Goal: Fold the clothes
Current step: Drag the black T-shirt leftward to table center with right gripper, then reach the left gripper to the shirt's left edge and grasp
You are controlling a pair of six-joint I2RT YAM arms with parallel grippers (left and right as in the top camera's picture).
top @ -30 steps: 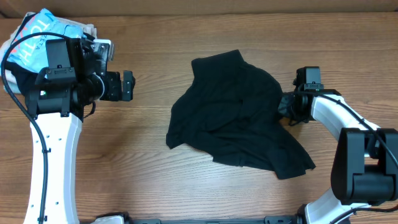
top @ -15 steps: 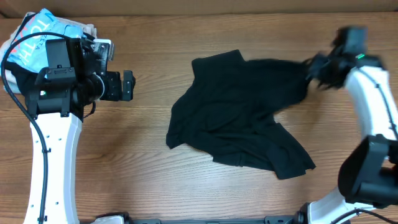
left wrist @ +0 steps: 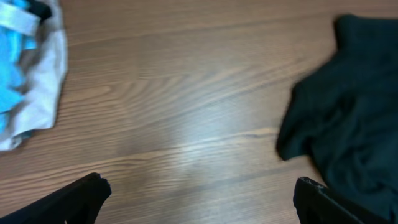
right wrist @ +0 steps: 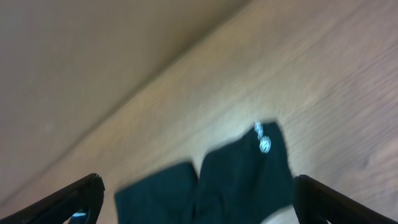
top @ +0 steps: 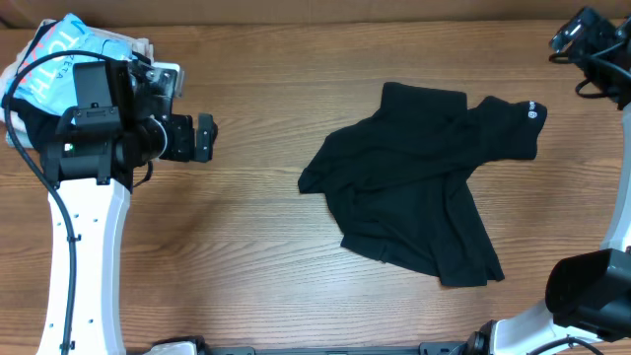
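Note:
The clothes, a black short-sleeved shirt (top: 424, 182), lie crumpled on the wooden table right of centre. One part is stretched out to the right and shows a small white logo (top: 532, 111). My right gripper (top: 575, 35) hangs above the table's far right corner, apart from the shirt. In the right wrist view it is open (right wrist: 198, 202), with the shirt (right wrist: 242, 183) and its logo (right wrist: 264, 144) below it. My left gripper (top: 203, 136) stays at the left and is open (left wrist: 202, 199) over bare wood. The shirt's left edge (left wrist: 348, 118) lies off to its right.
A light blue garment with lettering (top: 69, 49) lies bunched at the far left corner behind the left arm, and its pale edge (left wrist: 34, 74) shows in the left wrist view. A plain beige wall (right wrist: 93, 62) rises behind the table's back edge.
My right gripper dragged the shirt's edge right and toward the back, then opened, let go and rose to the far right corner. The shirt's upper part shifted right. The left arm has not moved.

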